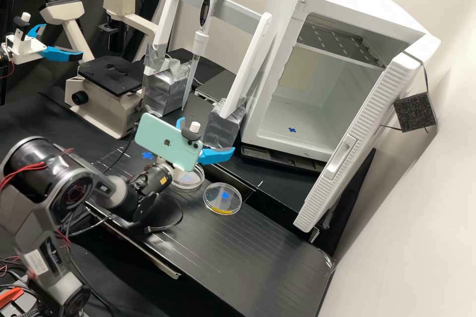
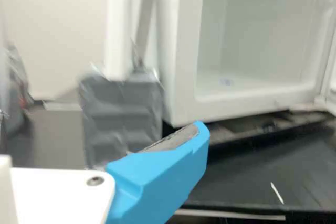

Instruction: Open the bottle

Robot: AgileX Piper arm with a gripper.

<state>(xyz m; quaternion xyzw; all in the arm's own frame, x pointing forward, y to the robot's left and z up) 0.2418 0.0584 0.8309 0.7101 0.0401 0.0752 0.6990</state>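
1. Clear round dish [image 1: 213, 202], yellow at the edge: on the bench [image 1: 277, 257], lower than the claw [image 1: 208, 133].
2. Second clear dish [image 1: 191, 184]: on the bench, lower than the claw, behind its fingertips.
3. Claw: above the bench, fingers spread apart.
4. Pipette [image 1: 197, 47] on stand: beyond the claw.
5. White cabinet [image 1: 277, 25], door ajar: beyond the claw.

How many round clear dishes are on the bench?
2: one dish partly behind the phone and robot arm, another dish to its right in the high view. More may be hidden.
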